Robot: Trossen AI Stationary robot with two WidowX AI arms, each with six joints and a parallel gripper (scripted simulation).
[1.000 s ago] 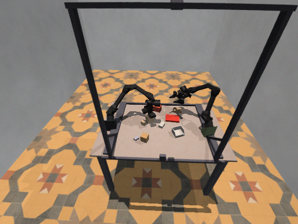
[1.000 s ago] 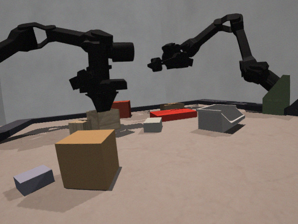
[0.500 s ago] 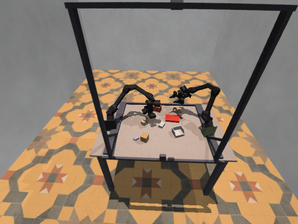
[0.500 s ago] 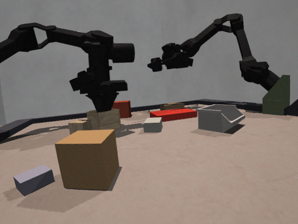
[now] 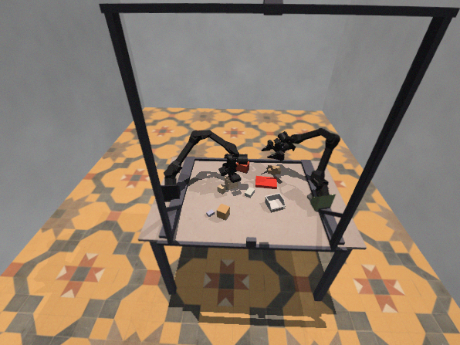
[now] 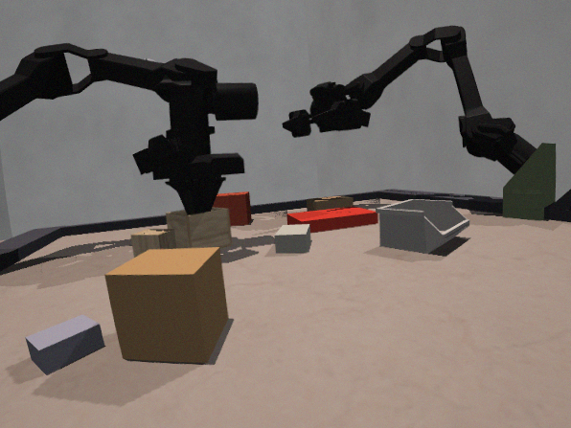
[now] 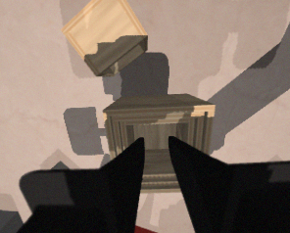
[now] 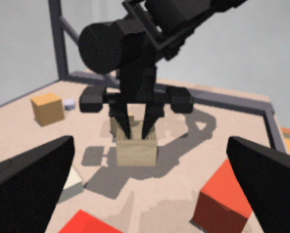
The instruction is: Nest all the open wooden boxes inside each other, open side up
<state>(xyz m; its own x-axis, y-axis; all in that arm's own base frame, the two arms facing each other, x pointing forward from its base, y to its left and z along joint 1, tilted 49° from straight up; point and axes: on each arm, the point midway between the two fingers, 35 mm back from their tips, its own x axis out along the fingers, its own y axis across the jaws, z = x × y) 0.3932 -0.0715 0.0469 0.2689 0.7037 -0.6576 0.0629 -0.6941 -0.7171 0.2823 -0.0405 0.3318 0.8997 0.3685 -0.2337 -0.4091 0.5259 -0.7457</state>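
A wooden box [image 5: 232,184] [image 6: 213,231] [image 7: 159,102] [image 8: 137,155] stands upright on the table, open side up. Several stepped rims show inside it in the left wrist view, so smaller boxes seem nested in it. My left gripper [image 6: 198,211] [image 7: 156,141] [image 8: 135,139] points down with its fingertips at the opening, partly open, with nothing between the fingers. A small wooden box [image 5: 221,189] [image 6: 148,243] [image 7: 105,24] lies beside the stack; its open side is unclear. My right gripper [image 5: 266,153] [image 8: 152,144] is wide open and empty, high over the back right.
A brown wooden object [image 5: 275,170] [image 6: 331,204] is at the back right. A red block [image 5: 242,167] [image 6: 235,208] and a flat red block [image 5: 266,182] [image 6: 332,217] are near the stack. A pale block [image 5: 249,192], grey tray [image 6: 402,229], orange-brown cube [image 6: 168,310] and lavender block [image 6: 67,341] stand nearer the front.
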